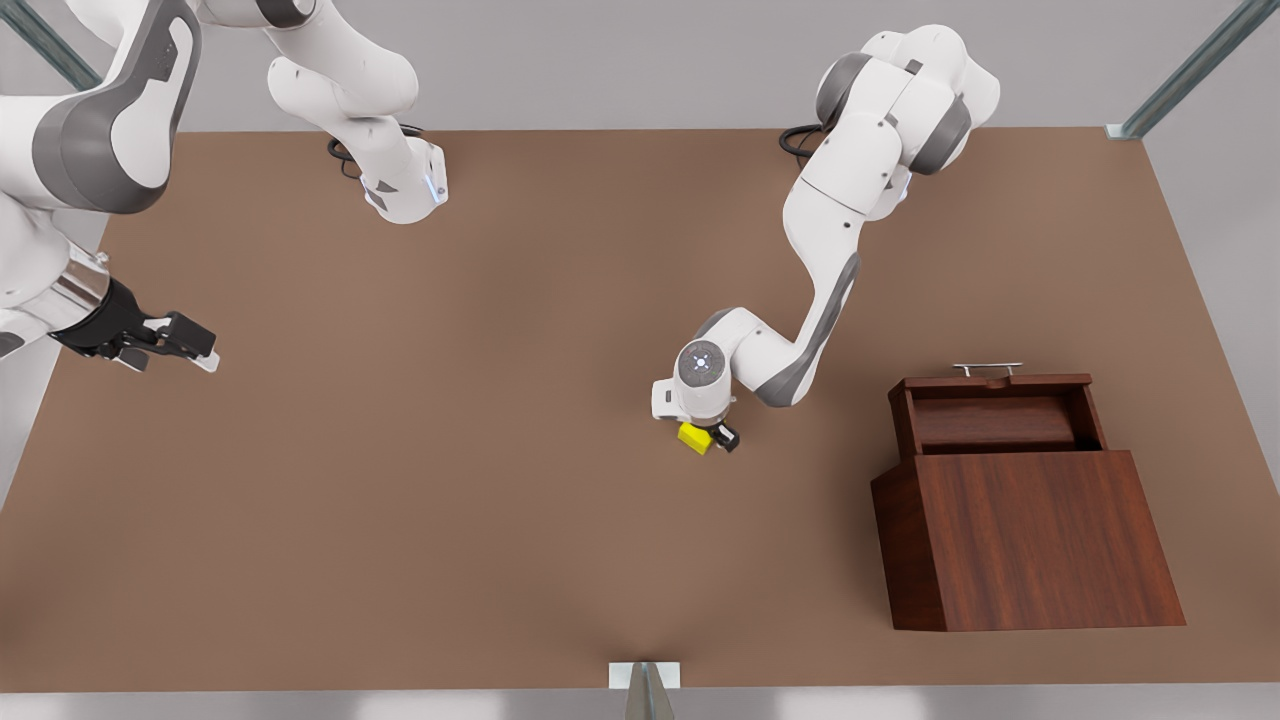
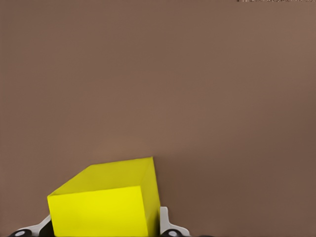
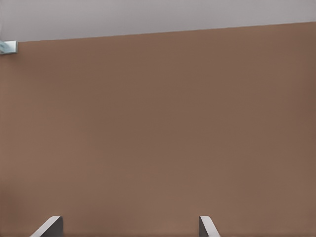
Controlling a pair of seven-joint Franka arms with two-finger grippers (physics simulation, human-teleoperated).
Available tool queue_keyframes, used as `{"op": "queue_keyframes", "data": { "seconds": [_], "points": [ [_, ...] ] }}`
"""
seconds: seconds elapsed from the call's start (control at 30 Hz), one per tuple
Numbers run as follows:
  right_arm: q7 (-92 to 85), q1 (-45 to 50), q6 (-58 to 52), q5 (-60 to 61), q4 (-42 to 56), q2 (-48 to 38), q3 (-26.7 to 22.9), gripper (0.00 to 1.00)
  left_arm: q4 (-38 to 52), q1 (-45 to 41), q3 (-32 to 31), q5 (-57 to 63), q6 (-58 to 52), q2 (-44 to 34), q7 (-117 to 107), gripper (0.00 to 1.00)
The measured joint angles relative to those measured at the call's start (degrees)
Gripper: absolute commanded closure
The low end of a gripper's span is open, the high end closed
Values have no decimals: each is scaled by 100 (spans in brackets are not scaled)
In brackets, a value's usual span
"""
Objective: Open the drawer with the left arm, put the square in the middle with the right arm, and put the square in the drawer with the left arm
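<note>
The square (image 1: 694, 437) sits at the middle of the table (image 1: 480, 480), between the fingers of the left gripper (image 1: 712, 437). In the left wrist view we see the yellow cube (image 2: 106, 205) framed by a finger on each side (image 2: 164, 224), both flanking faces met or very nearly met; we read this as the gripper closed on the cube, though we cannot tell whether it has left the tabletop. The cube sits skewed to the table edges, one corner toward the front view's lower left.

The relation that matters next: the drawer (image 1: 995, 420) lies toward the front view's right of the cube, well apart, and it stands pulled out of the cabinet (image 1: 1040, 540), tray open upward, silver handle (image 1: 987, 369) on its far edge. So we judge the coming move to be a lift, then a sideways carry toward the front view's right, ending over the open tray. The left arm is clearly the nearer one, both to the cube and to the drawer. The near wall of the tray is the thing to clear on the way in.

The right gripper (image 1: 185, 340) waits at the front view's far left edge of the table, fingers (image 3: 49, 227) spread apart, holding nothing
</note>
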Motion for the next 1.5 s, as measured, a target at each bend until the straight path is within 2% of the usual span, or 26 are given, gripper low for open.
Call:
{"op": "queue_keyframes", "data": {
  "seconds": [0.17,0.67,1.0,1.23,1.5],
  "points": [
    [-2,2,23,-21,-7,-10,-4,0,0,0,-1,6,51,1,-45,27],
    [-10,-41,113,-184,-9,0,-25,0,51,0,-4,50,58,-90,-196,32],
    [-8,-16,153,-208,-9,28,-26,0,72,91,26,-86,-851,-1378,-288,31],
    [-7,-13,160,-214,-9,31,-24,0,72,93,905,-703,-1943,-2232,129,31],
    [-7,0,159,-239,-9,31,-17,0,-240,85,2246,-958,-2658,-2588,1276,32]
  ]
}}
